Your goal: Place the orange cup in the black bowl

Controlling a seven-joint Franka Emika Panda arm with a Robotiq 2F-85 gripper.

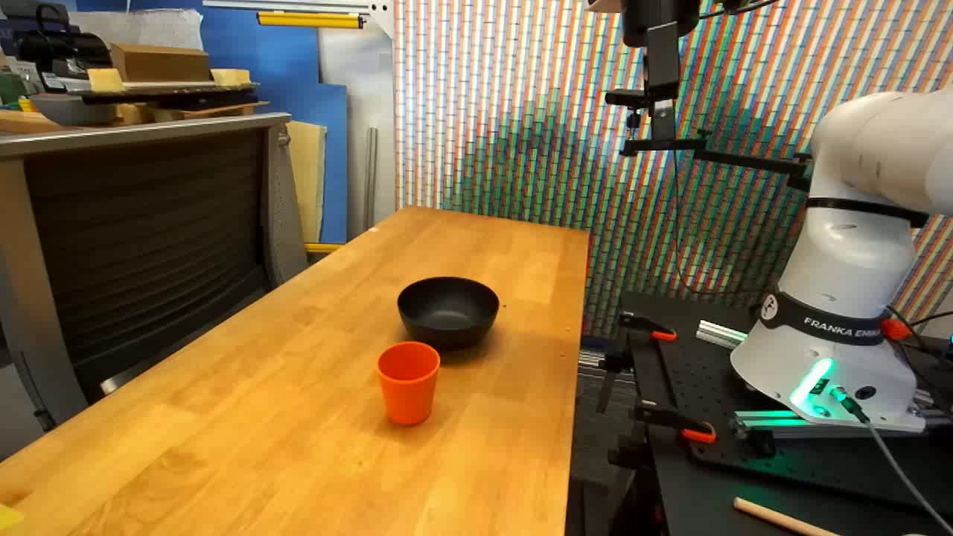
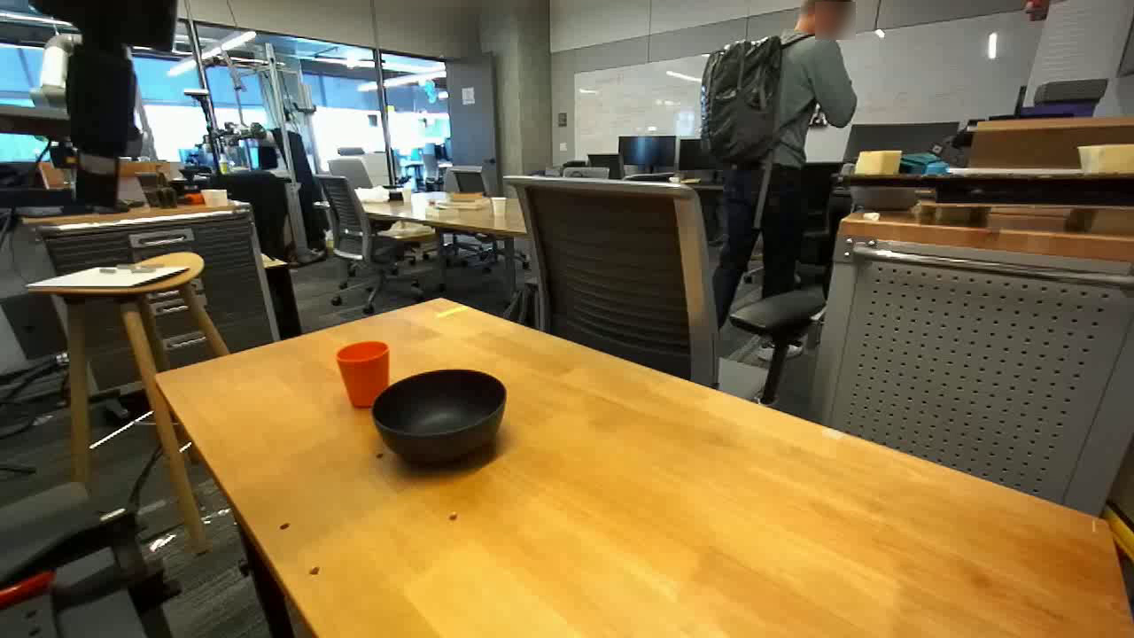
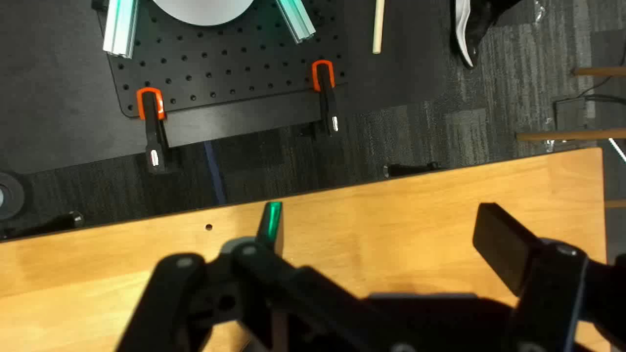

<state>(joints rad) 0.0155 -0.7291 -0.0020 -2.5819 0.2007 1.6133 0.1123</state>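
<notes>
Jaws spread wide; in the wrist view, bare tabletop (image 3: 415,230) shows through the gap between them. In both exterior views they hang pointing down, high above tabletop level. Orange cup (image 1: 408,391): upright on the tabletop, well below the jaws and offset, on the side away from the arm base (image 1: 871,365). It's outside the black bowl (image 1: 448,316). Bowl sits upright, also well below the jaws, just beside the cup; can't tell if the two touch. Past the jaws in the wrist view: two clamps (image 3: 153,132) with orange tips at the edge of a black perforated plate (image 3: 230,63). Person (image 2: 811,97) with a backpack (image 2: 742,106) in an exterior view, well apart from the jaws, beyond a chair (image 2: 611,275).
</notes>
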